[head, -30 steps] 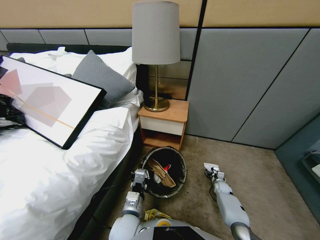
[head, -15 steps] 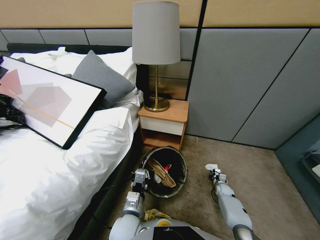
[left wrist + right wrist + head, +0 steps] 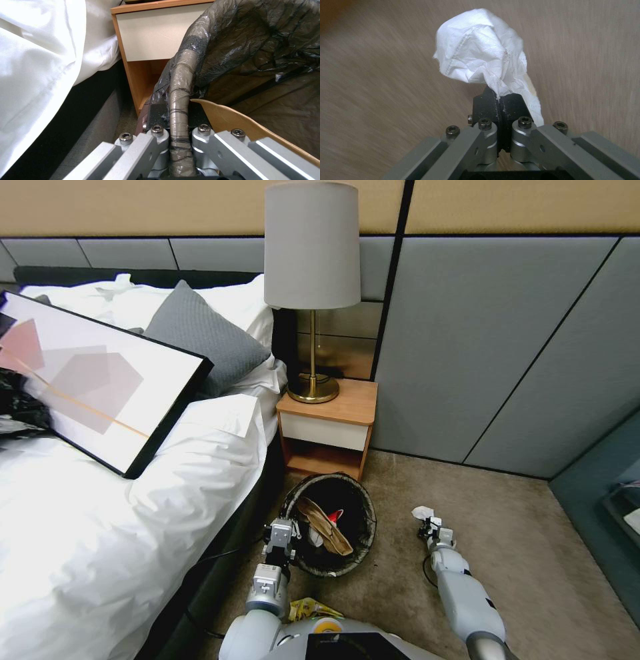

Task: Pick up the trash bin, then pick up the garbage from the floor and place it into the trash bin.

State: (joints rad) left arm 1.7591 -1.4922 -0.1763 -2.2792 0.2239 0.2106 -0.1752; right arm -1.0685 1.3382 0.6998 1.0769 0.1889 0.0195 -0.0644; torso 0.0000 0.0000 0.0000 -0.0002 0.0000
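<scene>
The trash bin point(image 3: 360, 507), lined with a black bag, is beside the bed, and my left gripper point(image 3: 281, 532) is shut on its left rim point(image 3: 180, 82). Inside lie a brown paper piece point(image 3: 325, 525), a red-and-white wrapper point(image 3: 335, 515) and a white scrap. The brown paper point(image 3: 230, 120) sits just beside the clamped rim. To the bin's right, low over the carpet, my right gripper point(image 3: 429, 525) is shut on a crumpled white tissue point(image 3: 421, 511); the tissue point(image 3: 480, 50) bulges out beyond the pinched fingertips point(image 3: 488, 102). A yellow snack wrapper point(image 3: 310, 607) lies on the floor by my base.
A wooden nightstand point(image 3: 328, 430) with a brass lamp point(image 3: 312, 287) stands just behind the bin. The bed point(image 3: 100, 513) with a framed picture point(image 3: 93, 380) borders the left. Grey wall panels close the back; open carpet point(image 3: 533, 553) stretches to the right.
My right gripper has risen slightly with the tissue, which now looks bunched up instead of spread flat. The left gripper and the bin have hardly moved.
</scene>
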